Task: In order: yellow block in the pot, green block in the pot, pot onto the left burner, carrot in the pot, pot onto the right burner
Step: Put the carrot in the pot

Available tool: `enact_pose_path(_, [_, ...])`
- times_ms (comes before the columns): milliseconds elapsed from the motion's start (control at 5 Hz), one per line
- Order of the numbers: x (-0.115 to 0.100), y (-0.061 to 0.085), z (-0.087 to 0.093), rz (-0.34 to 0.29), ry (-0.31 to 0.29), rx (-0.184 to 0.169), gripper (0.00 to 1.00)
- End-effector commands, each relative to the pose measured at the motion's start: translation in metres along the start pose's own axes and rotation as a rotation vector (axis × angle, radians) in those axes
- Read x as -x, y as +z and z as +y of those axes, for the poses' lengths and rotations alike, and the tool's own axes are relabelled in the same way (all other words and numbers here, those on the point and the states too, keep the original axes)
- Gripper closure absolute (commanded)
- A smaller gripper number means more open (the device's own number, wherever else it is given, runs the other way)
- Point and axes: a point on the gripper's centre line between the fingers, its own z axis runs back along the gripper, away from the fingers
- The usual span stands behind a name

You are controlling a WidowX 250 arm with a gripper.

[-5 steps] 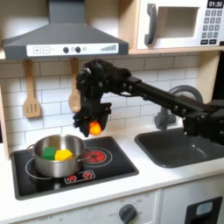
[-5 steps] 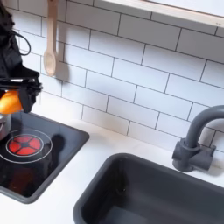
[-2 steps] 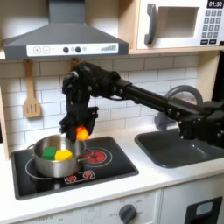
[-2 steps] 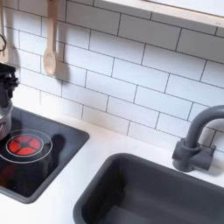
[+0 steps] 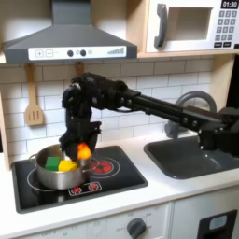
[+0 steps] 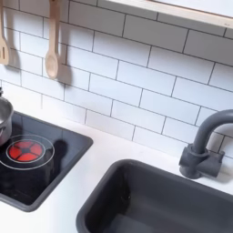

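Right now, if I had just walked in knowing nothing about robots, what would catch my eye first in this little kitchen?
Probably the black arm reaching across from the first exterior view's right, its end effector holding a bright orange carrot just above the silver pot. Inside the pot sit a yellow block and a green block. In the second exterior view, the burner with its bright red centre glows against the black cooktop.

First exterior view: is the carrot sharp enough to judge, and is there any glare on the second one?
In the first exterior view the carrot and gripper are soft and slightly smeared above the pot; in the second exterior view the glossy cooktop carries pale reflections, while the lit burner reads clearly.
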Motion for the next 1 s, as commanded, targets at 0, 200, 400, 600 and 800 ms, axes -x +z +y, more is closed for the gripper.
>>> enact_pose_path(0, [0.0015, -0.0106, 0.0186, 0.030, 0.039, -0.038, 1.00])
enact_pose_path(200, [0.0005, -0.0067, 0.0206, 0.046, 0.046, -0.048, 0.00])
enact_pose_path(400, [-0.0004, -0.0091, 0.0172, 0.062, 0.010, -0.052, 0.00])
enact_pose_path(600, [-0.0003, -0.0110, 0.0177, 0.064, -0.009, -0.057, 0.00])
enact_pose_path(800, [-0.0054, -0.0059, 0.0135, 0.052, -0.025, -0.050, 0.00])
